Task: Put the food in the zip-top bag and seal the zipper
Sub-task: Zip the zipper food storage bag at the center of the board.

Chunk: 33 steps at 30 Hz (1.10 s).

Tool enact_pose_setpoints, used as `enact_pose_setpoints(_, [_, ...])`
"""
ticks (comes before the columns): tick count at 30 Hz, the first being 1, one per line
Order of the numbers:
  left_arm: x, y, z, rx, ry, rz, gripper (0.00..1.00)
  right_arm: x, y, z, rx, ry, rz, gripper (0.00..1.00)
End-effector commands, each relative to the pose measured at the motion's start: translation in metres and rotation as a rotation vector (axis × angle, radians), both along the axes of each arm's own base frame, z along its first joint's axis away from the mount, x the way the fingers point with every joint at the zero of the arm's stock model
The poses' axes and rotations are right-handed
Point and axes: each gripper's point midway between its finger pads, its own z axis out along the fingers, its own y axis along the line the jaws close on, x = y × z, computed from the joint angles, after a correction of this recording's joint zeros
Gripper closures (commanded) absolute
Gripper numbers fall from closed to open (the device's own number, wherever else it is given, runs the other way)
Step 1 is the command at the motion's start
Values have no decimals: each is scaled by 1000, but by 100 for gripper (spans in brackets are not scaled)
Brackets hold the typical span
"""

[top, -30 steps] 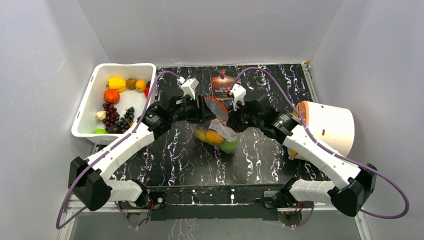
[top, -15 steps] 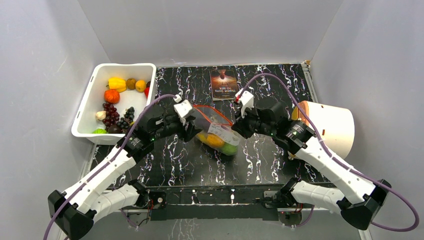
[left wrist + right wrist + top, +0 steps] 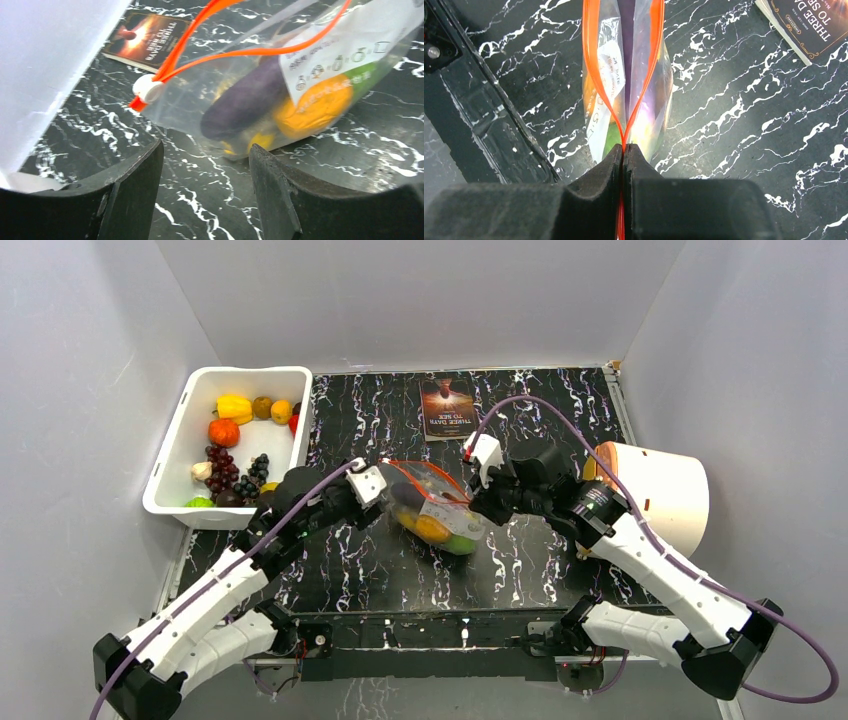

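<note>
A white rectangular tub [image 3: 172, 435] is seen left of and beyond the left gripper [image 3: 385, 505], well apart from it. A dark book [image 3: 447, 407] is laid flat on the black, white-veined table [image 3: 540, 570] beyond both grippers, nearer the right gripper [image 3: 475, 508]. A white cylindrical container [image 3: 665, 495] with an orange end is laid on its side to the right of that gripper.

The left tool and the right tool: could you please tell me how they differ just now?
The left tool stands open, gripping nothing; the right tool is shut. The right tool pinches one end of the zipper; the left tool sits at the opposite end, by the white slider, without holding it. Both point at the zip-top bag, from opposite sides.
</note>
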Motion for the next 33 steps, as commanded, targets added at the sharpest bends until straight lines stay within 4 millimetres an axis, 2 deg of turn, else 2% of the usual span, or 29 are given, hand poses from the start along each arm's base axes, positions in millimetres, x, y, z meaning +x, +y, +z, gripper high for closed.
enact_pose_setpoints(1, [15,12,27,66,-175,32,38,-4,1,30,26,-105,74,100])
enact_pose_setpoints(6, [-1,-4,15,74,-147,-109,34,-8,-1,44,37,-180,126,100])
enact_pose_setpoints(13, [1,-10,1,84,-109,-129,41,-15,2,45,46,-177,173,100])
enact_pose_setpoints(15, [-1,-11,-3,83,-96,-143,49,-16,2,43,42,-180,184,100])
enact_pose_setpoints(18, [-3,-13,-3,53,-98,-150,65,-19,2,42,46,-181,202,100])
enact_pose_setpoints(19, [-4,-13,-2,42,-100,-152,67,-20,3,42,46,-180,206,100])
enact_pose_setpoints(20, [-4,-12,-1,34,-103,-147,64,-20,2,42,44,-178,207,100])
enact_pose_setpoints(22, [-1,-8,-1,31,-119,-119,53,-22,1,41,39,-177,210,100])
enact_pose_setpoints(23, [1,-5,-2,30,-127,-99,51,-22,0,41,36,-178,210,100])
enact_pose_setpoints(25, [3,1,-3,2,-120,-80,50,-22,-2,40,27,-187,214,100])
enact_pose_setpoints(29, [-6,0,9,-116,-34,-173,46,-26,-4,44,33,-222,237,100])
enact_pose_setpoints(33, [1,7,13,-147,-50,-155,46,-30,-1,45,39,-222,266,100])
